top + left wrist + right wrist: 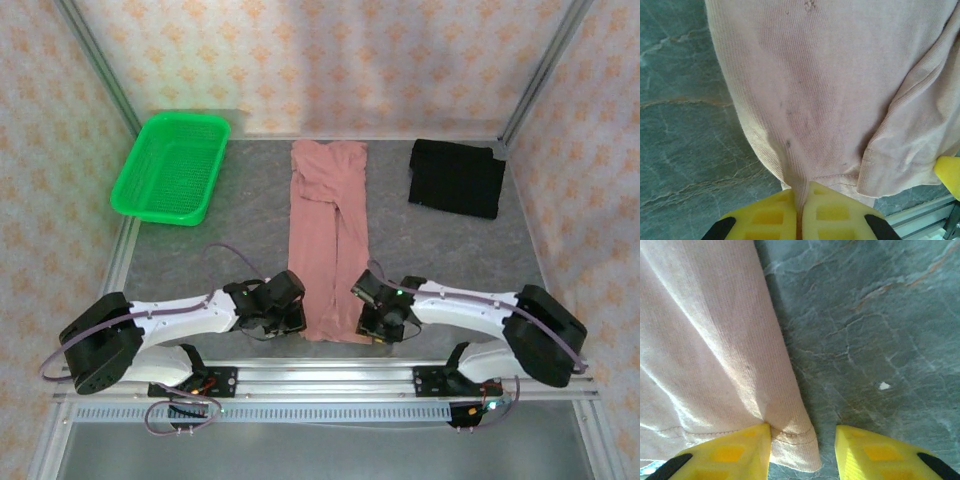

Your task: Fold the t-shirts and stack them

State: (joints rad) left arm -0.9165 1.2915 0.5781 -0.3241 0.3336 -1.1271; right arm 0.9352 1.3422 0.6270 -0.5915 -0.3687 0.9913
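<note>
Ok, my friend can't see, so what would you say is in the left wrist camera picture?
The left gripper has its two yellow fingers pinched shut on the bottom edge of the pink trousers, which bunches into a crease where they grip it. The trousers spread away over a grey marbled table.

Looks like a robot lab cell: a staged test enclosure. Boxed in by metal posts and floral-print panels. Holds a grey marbled bench with two arms bolted to an aluminium rail at its near edge, cables trailing.
</note>
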